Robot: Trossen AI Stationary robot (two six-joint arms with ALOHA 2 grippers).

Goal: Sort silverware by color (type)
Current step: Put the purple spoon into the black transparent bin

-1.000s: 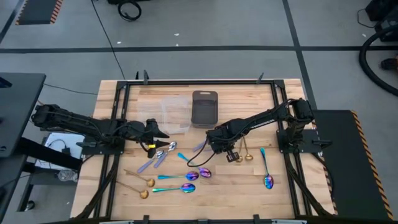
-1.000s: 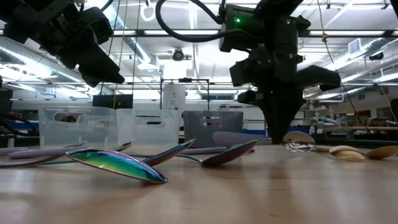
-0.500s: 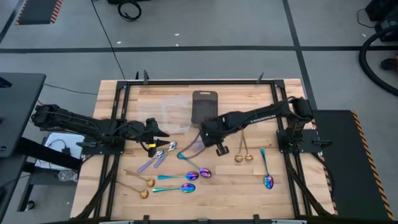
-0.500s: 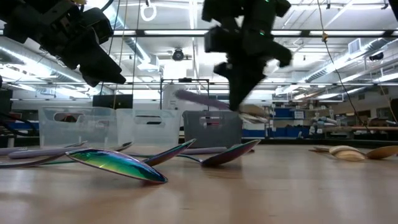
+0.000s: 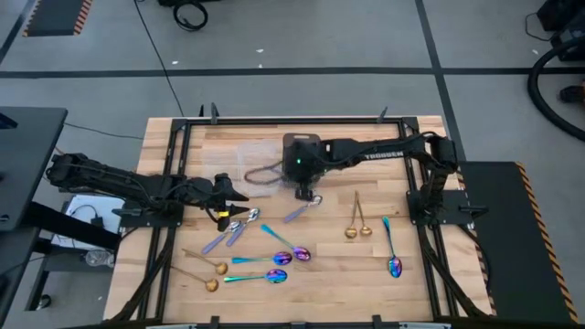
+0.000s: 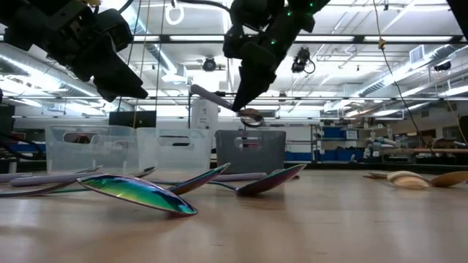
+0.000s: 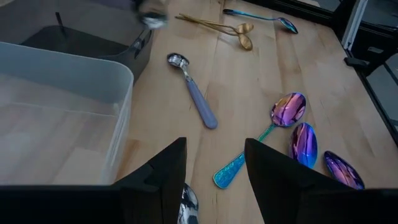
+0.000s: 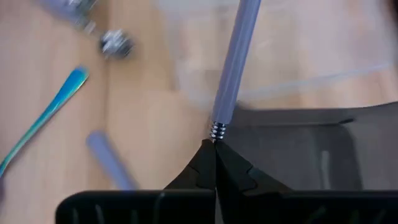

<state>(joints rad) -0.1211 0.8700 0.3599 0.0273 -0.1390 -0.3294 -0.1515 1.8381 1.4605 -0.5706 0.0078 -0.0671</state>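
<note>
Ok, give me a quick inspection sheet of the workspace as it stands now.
Surface: wooden table, bare at its far corners.
Job's things: rainbow spoons near the front, gold spoons right of centre, lilac-handled spoons on the left, one more at centre.
Sorting bins: dark tray and clear containers at the back.
Grippers: right gripper shut on a lilac-handled spoon, raised by the tray; left gripper open, above the left spoons.
Cables: black cable on the floor behind.
Surroundings: workshop with shelving; no people seen.
</note>
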